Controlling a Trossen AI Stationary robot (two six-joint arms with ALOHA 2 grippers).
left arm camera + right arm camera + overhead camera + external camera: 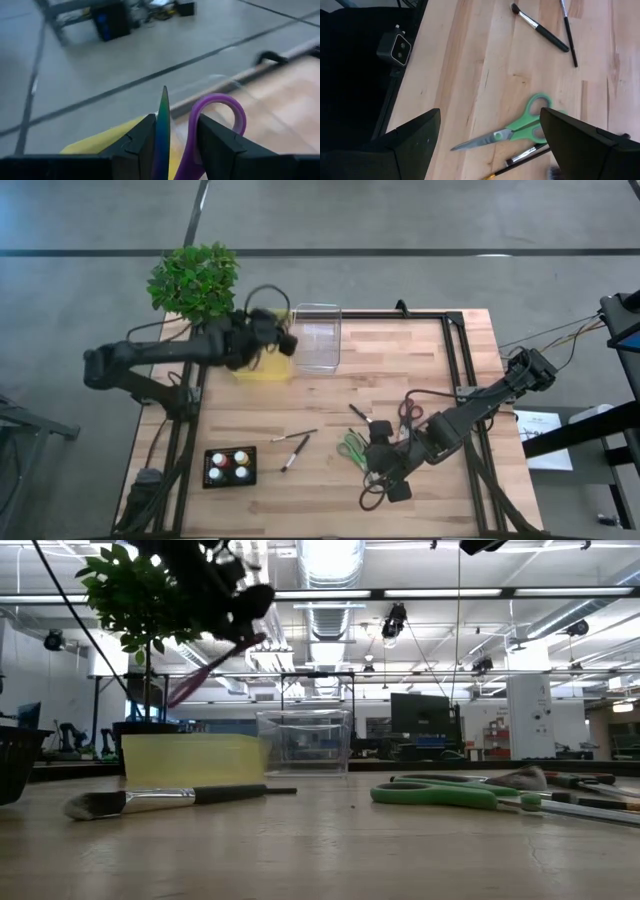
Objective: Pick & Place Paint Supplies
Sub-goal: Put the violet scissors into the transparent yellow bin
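Note:
My left gripper (pixel 286 341) hovers over a yellow container (pixel 262 366) at the table's far left, shut on purple-handled scissors (pixel 220 115) that slant down below it in the low view (pixel 205 665). My right gripper (pixel 490 145) is open and hovers well above the table's near right, next to green scissors (pixel 515 130) lying flat. Dark-handled brushes (pixel 293 436) (pixel 360 415) lie flat mid-table; one brush (pixel 160 800) shows close in the low view. A black tray of small paint bottles (pixel 229 467) sits near the left front. My left gripper pinches the purple scissors between its two fingers (pixel 142 142), near where blade and handle meet. One shiny blade (pixel 163 122) and one purple handle loop (pixel 222 107) stick out past the fingertips. The scissors are lifted clear, above the yellow container.
A clear plastic box (pixel 315 336) stands beside the yellow container at the far edge. A potted green plant (pixel 195 280) is at the far left corner. Red-handled scissors (pixel 408 412) lie right of centre. Bare wood (pixel 300 395) lies between the containers and the brushes.

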